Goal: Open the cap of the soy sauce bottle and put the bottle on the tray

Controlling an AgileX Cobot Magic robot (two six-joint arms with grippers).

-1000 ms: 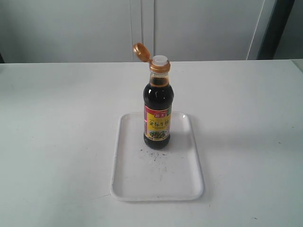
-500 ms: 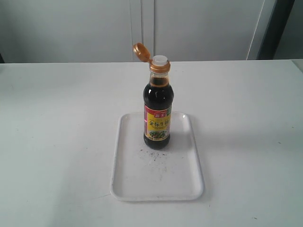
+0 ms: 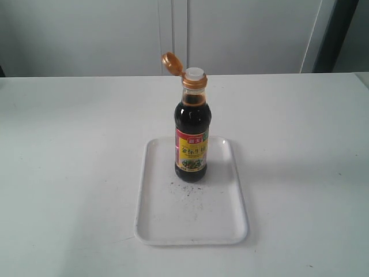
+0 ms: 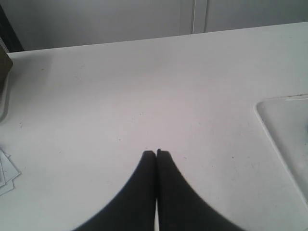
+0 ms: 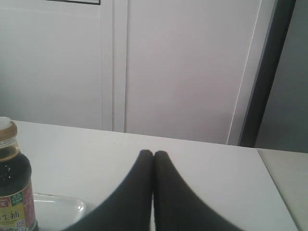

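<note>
The soy sauce bottle (image 3: 192, 130) stands upright on the far half of the white tray (image 3: 192, 225), label facing the camera. Its golden cap (image 3: 170, 63) is flipped open to the left on its hinge, baring the white spout (image 3: 195, 73). Neither arm shows in the exterior view. In the left wrist view my left gripper (image 4: 156, 152) is shut and empty over bare table, with a tray corner (image 4: 269, 115) off to one side. My right gripper (image 5: 153, 153) is also shut and empty, apart from the bottle (image 5: 14, 192) and the tray rim (image 5: 72, 204) at the frame's edge.
White table (image 3: 69, 150) all round the tray, white wall panels behind. Loose papers (image 4: 6, 171) and a brownish object (image 4: 4, 65) lie at the table's edge in the left wrist view.
</note>
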